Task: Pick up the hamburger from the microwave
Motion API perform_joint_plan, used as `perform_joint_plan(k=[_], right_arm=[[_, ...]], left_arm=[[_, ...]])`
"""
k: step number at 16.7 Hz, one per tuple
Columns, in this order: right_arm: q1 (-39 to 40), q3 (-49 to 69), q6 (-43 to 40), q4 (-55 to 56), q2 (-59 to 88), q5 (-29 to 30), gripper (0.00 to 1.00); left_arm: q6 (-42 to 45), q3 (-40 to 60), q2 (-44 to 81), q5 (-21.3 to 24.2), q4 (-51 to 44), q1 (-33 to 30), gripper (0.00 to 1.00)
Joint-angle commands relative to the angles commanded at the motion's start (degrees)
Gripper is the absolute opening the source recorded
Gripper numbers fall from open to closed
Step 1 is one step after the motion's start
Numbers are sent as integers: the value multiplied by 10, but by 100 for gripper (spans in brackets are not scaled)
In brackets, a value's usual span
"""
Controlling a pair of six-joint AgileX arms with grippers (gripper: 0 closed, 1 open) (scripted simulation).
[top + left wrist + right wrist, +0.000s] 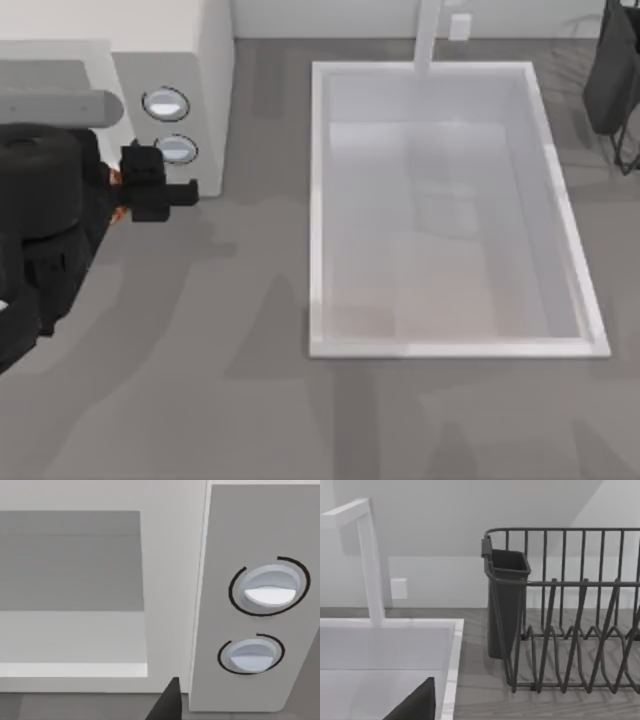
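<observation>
Microwave (200,60) knobs (166,103) sit just beyond our left gripper (160,192); whether it is spread we cannot tell.

One overhead camera, two wrist cameras facing opposite ends of the counter.

The top view looks straight down on the microwave (205,60) at left and the sink (320,200) at centre. The left wrist view faces the microwave's knobs (267,587) closely; the right wrist view looks across the sink rim (452,665) toward the dish rack (570,610).

White sink basin (560,215) with tall faucet (428,35) mid-counter, dark wire dish rack (580,630) with cutlery cup (506,600) beside it
</observation>
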Motion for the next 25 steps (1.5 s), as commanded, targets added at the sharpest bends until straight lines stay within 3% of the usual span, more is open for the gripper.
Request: perform_joint_plan(k=[5,13,16,23,25], right_arm=[[0,0,0,0,0,0,100],[0,0,0,0,0,0,100],[0,0,0,0,0,0,100],[0,0,0,0,0,0,100],[0,0,0,0,0,0,100]], left_arm=[[-1,-15,63,-2,66,-4,0],[-1,-88,310,0,415,-9,0],[0,-114,373,3,499,-8,0],[0,-125,398,5,529,-7,0],[0,-125,398,5,529,-7,15]])
